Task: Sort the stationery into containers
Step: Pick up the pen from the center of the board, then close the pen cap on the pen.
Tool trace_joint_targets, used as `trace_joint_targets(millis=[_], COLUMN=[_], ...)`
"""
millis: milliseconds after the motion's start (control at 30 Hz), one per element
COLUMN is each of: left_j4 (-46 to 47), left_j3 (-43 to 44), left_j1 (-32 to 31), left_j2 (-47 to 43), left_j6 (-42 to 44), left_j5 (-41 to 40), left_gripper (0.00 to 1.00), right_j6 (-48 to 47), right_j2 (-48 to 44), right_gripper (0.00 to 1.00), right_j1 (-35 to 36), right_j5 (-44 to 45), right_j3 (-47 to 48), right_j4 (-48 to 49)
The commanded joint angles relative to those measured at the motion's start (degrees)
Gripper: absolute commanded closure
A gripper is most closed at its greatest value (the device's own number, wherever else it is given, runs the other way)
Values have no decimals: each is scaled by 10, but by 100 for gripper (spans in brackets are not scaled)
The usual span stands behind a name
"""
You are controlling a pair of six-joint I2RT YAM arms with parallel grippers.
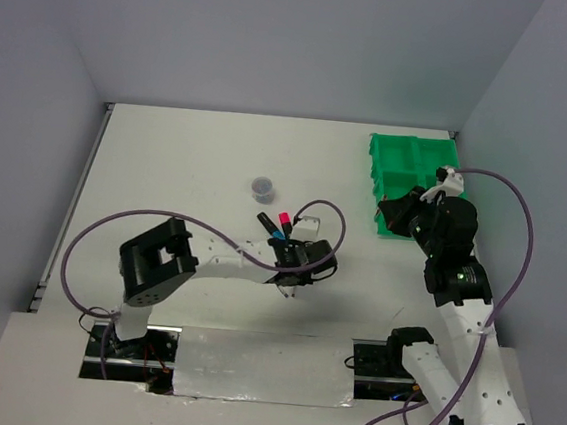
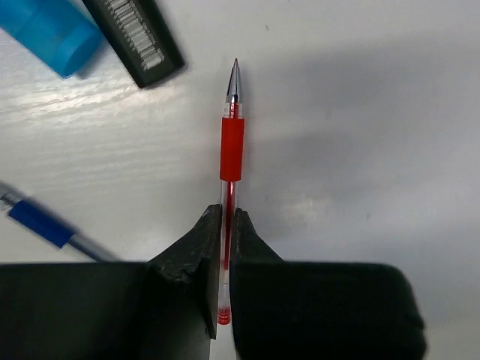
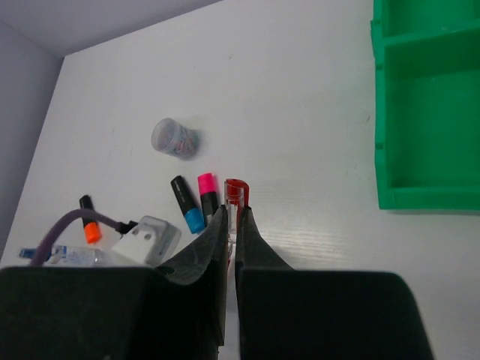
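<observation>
In the left wrist view a thin red pen [image 2: 232,146] lies on the white table with its tip pointing away. My left gripper [image 2: 225,214] is shut on its clear barrel. A blue highlighter end [image 2: 52,30], a black marker [image 2: 139,37] and a blue pen [image 2: 41,223] lie beside it. My right gripper [image 3: 233,214] is shut on a clear pen with a red cap [image 3: 236,189]. It is held above the table left of the green tray [image 3: 420,199]. From above, the left gripper [image 1: 294,264] is at mid-table and the right gripper [image 1: 399,216] is at the tray's [image 1: 409,159] near left corner.
A round grey pot [image 3: 175,139] stands alone further back. The blue-ended highlighter [image 3: 187,206] and the pink-ended highlighter [image 3: 208,196] lie side by side near the left wrist. An orange-tipped marker [image 3: 88,221] lies to their left. Walls close the table at the back and on both sides.
</observation>
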Motion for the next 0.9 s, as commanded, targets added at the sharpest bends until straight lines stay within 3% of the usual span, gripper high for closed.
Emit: trace_joint_targets(millis=[0,167,200,333,567,767,867], left_j4=[89,230,298,414,518,578,587], left_j3=[-58,-157,-177,-261,-294,-306,-310], left_j1=[-26,-54,-65,-82,-101,-102,-103], left_j2=[-106,-248,-268,-355,-389,-396,-404], left_j6=[64,156,169,201,253,305,320], left_j5=[1,15,22,81,150,224,225], left_gripper=[100,100,100,100,100,100,100], right_j6=[32,97,113,199,301,322,336], right_j2=[-40,-102,-118,-204,-247,-267,-286], right_gripper=[100,100,100,100,100,100,100], right_j1=[-14,-12,-12,-11,-12,-12,-12], right_j5=[-71,-50,-36,24,-9,-103,-117], right_j3=[-30,-62,-75,-128,-170,-175,-182], right_j4=[68,123,139,181,185,197,187])
